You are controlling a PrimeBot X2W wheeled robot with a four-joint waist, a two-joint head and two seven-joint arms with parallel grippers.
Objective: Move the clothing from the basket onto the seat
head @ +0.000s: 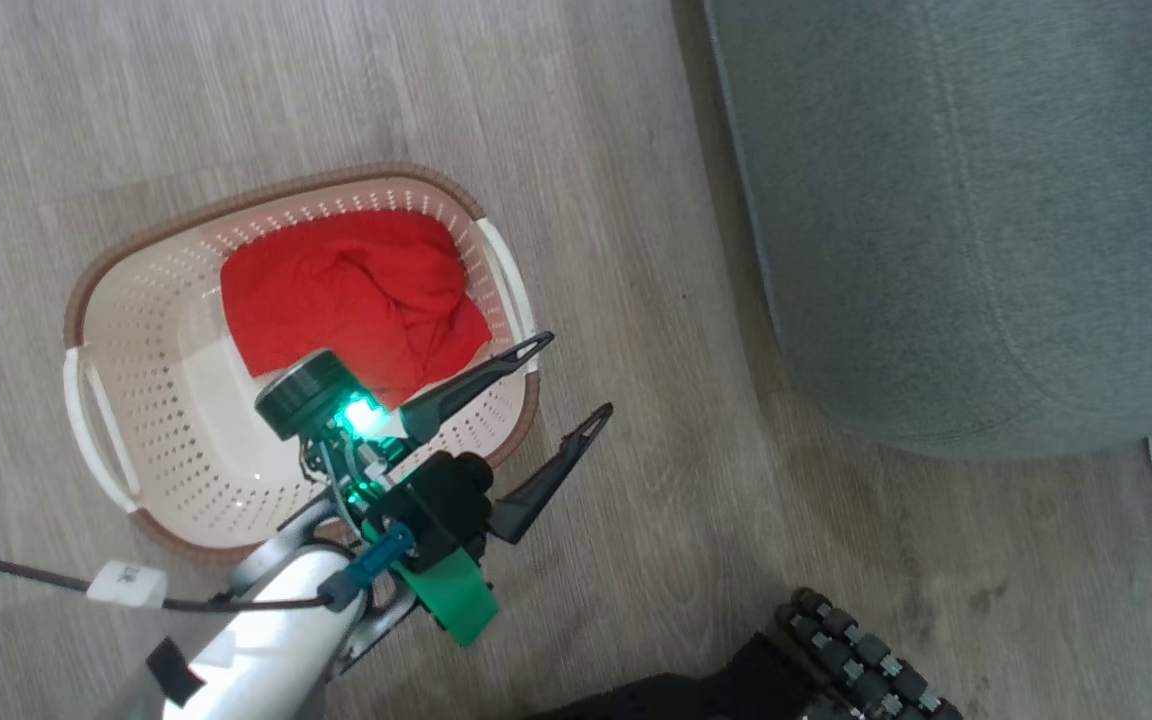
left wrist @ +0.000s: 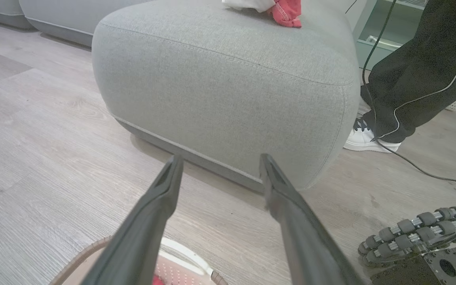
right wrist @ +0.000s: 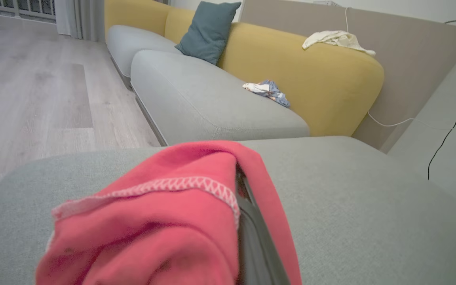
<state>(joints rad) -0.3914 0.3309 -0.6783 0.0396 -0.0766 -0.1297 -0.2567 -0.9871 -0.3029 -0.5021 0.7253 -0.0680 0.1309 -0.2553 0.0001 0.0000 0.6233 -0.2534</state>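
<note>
Open grey wood floor (head: 636, 200) separates the seat (head: 936, 250) from the basket (head: 136, 330) holding clothing (head: 356, 290). Near the seat, the left gripper (head: 575, 375) gapes empty. Over the seat, the right gripper (right wrist: 246, 198) pinches a red garment (right wrist: 152, 229).

Even, soft light, faint shadows (edges bend slightly); the clothing (right wrist: 152, 221) nearest the lens seems blurred.

Living room: grey seat (right wrist: 370, 190), yellow sofa back (right wrist: 323, 75), teal cushion (right wrist: 208, 29), wood-look floor (right wrist: 34, 91)
</note>
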